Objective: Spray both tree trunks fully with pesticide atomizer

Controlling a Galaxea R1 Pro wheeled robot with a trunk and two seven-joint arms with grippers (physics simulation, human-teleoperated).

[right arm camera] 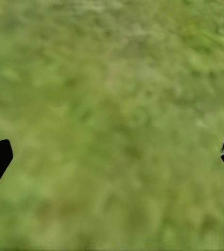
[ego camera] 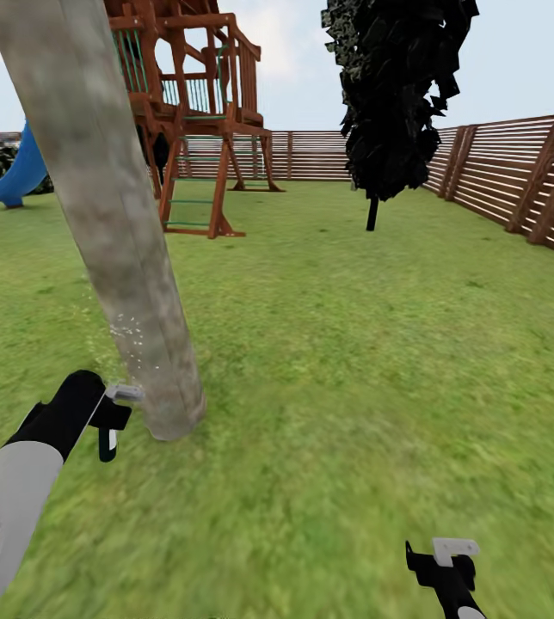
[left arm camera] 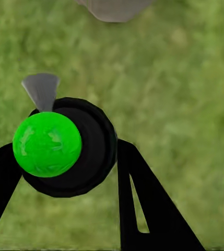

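Observation:
One tree trunk [ego camera: 113, 232], thick with mottled beige-grey bark, leans up from the grass floor [ego camera: 329, 361] at the left of the head view. Its base [left arm camera: 114, 8] also appears in the left wrist view. My left gripper [ego camera: 109, 421] is just left of the trunk's foot, shut on the pesticide atomizer [left arm camera: 85, 151]. The atomizer has a black round body, a green ball and a grey nozzle [ego camera: 126, 394] pointing at the trunk. Fine white droplets [ego camera: 126, 334] speckle the bark above it. My right gripper [ego camera: 449, 559] hangs open over grass [right arm camera: 112, 104] at the lower right.
A wooden playset [ego camera: 200, 112] with a blue slide [ego camera: 19, 176] stands behind the trunk. A black-foliaged narrow tree [ego camera: 393, 94] rises at the back right. A brown slat fence [ego camera: 518, 172] runs along the back and the right side. Open lawn lies between.

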